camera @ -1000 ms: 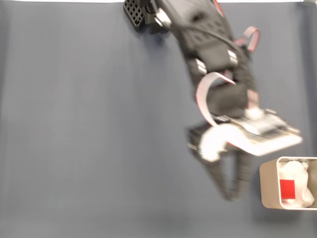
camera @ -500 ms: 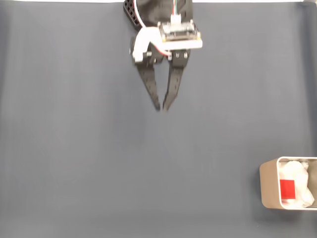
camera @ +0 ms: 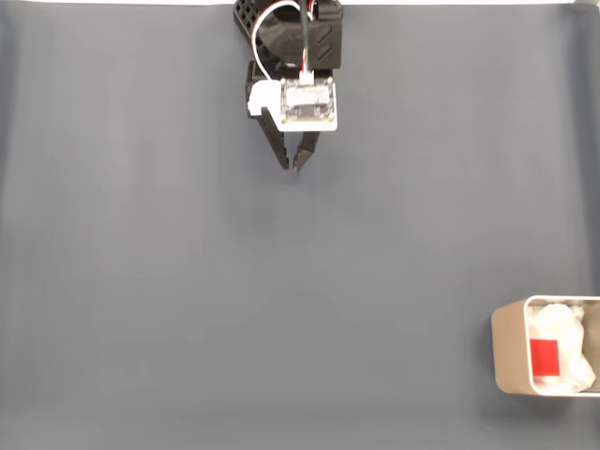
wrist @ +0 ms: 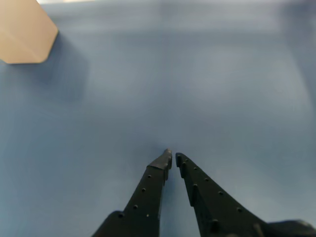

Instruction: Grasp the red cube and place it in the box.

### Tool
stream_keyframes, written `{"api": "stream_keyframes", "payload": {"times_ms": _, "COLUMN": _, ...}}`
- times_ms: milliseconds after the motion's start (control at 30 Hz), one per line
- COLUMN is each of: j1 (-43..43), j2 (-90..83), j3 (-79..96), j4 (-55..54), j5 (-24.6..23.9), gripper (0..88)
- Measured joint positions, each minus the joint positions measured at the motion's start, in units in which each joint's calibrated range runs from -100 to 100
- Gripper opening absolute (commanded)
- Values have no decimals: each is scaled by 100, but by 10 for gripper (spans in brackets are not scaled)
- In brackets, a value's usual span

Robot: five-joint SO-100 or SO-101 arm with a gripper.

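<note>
One red cube [camera: 543,356] sits square inside the box [camera: 506,349]; gripper [camera: 292,167] nearly closed, empty.

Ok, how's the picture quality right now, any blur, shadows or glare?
Fixed view: sharp and evenly lit, the gripper crisp, the red cube clear inside the box, which is cut by the frame edge. Wrist view: soft and hazy, a shadow beside the box, no obvious glare.
</note>
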Motion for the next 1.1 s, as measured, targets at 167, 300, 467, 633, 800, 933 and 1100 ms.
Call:
{"api": "stream_keyframes", "payload": {"times_ms": 167, "j1": 7, "j2": -217, "j3": 253, "j4": 509, "j5": -98, "gripper": 0}}
{"api": "stream_keyframes", "payload": {"times_ms": 300, "j1": 7, "j2": -608, "j3": 289, "j4": 1321, "j5": -122, "gripper": 0}}
{"api": "stream_keyframes", "payload": {"times_ms": 467, "j1": 74, "j2": -955, "j3": 289, "j4": 2084, "j5": -88, "gripper": 0}}
{"api": "stream_keyframes", "payload": {"times_ms": 633, "j1": 171, "j2": -1103, "j3": 289, "j4": 2411, "j5": -83, "gripper": 0}}
{"api": "stream_keyframes", "payload": {"times_ms": 800, "j1": 171, "j2": -1103, "j3": 289, "j4": 2426, "j5": -29, "gripper": 1}}
{"api": "stream_keyframes", "payload": {"times_ms": 933, "j1": 171, "j2": -1103, "j3": 289, "j4": 2434, "j5": -20, "gripper": 1}}
{"api": "stream_keyframes", "payload": {"times_ms": 1100, "j1": 171, "j2": -1103, "j3": 289, "j4": 2442, "j5": -20, "gripper": 1}}
